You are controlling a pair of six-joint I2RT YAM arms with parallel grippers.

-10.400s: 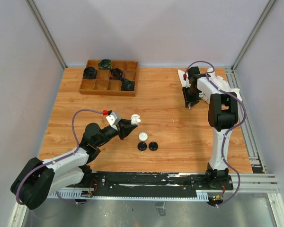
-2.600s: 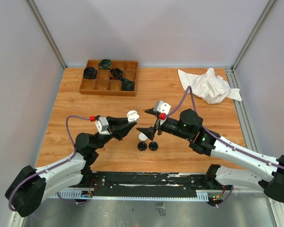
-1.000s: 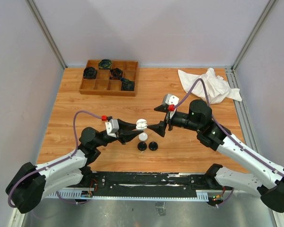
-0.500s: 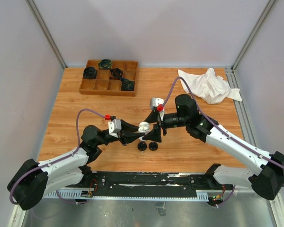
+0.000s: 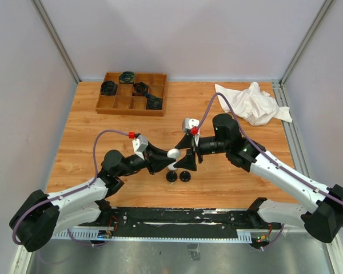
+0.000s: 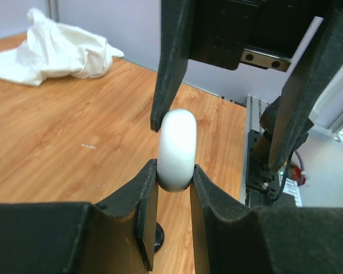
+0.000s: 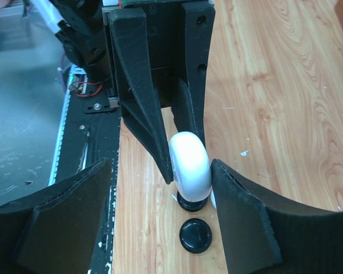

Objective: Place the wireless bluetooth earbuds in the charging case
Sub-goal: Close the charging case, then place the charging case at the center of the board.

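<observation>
Mid-air, L pincer (image 5: 170, 156) opposite R pincer (image 5: 180, 152)

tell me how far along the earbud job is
Early. Done: the white case is off the table, pinched in the left claw. In hand: the right claw stands open around it. To do: the case looks closed and no earbuds show.

Right pincer (image 5: 180, 155) moved in, now straddling white case (image 6: 177, 149).
</observation>
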